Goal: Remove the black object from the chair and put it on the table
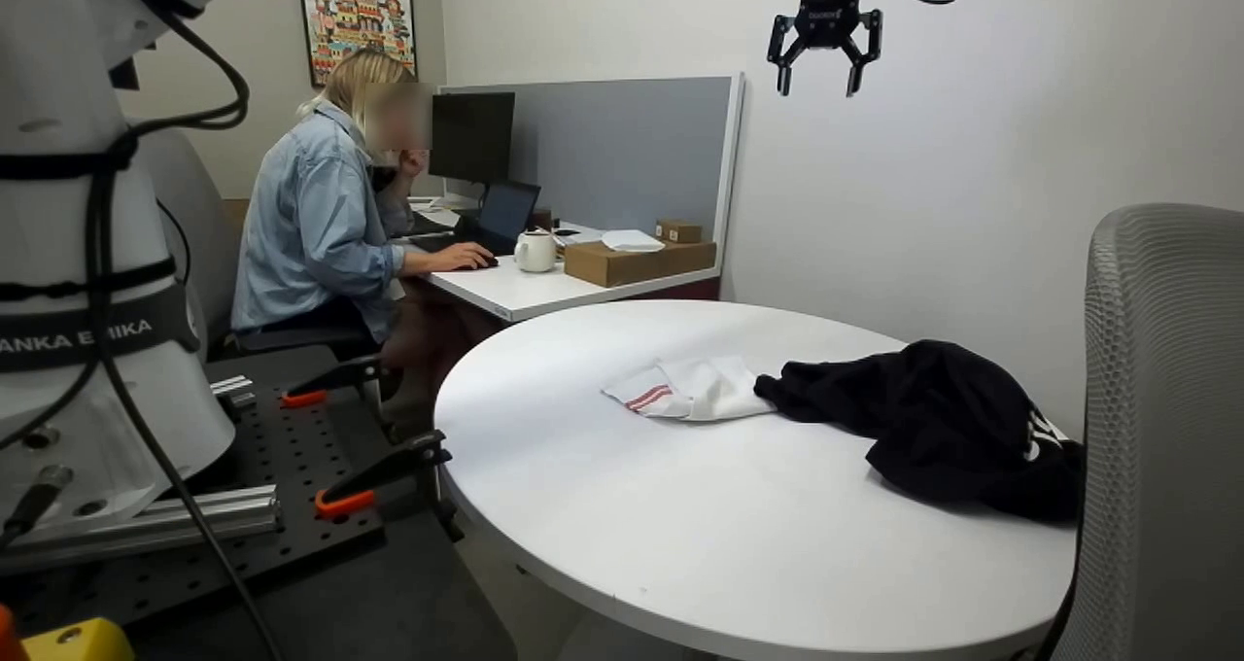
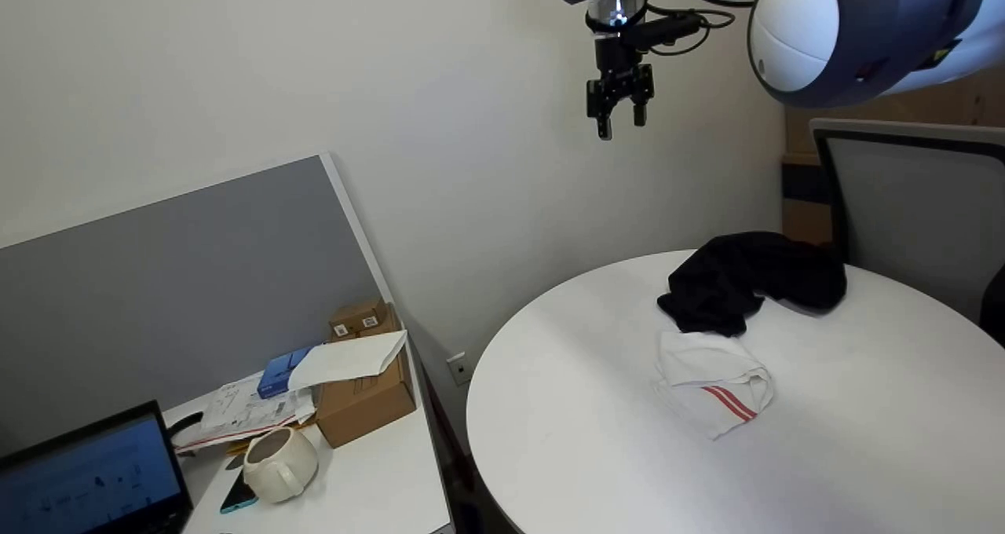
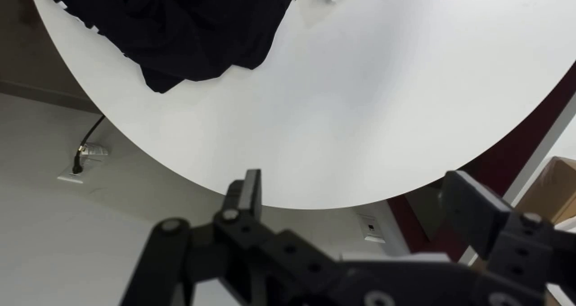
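Observation:
The black object is a crumpled black cloth with some white marks. It lies on the round white table, on the side near the chair, in both exterior views, and at the upper left of the wrist view. The table shows in all views. The grey mesh-backed chair stands at the table's edge; its seat is hidden. My gripper is open and empty, high above the table and apart from the cloth.
A white cloth with red stripes lies on the table, against the black cloth. A person sits at a desk beside the table, with boxes and a mug. A wall stands behind the table.

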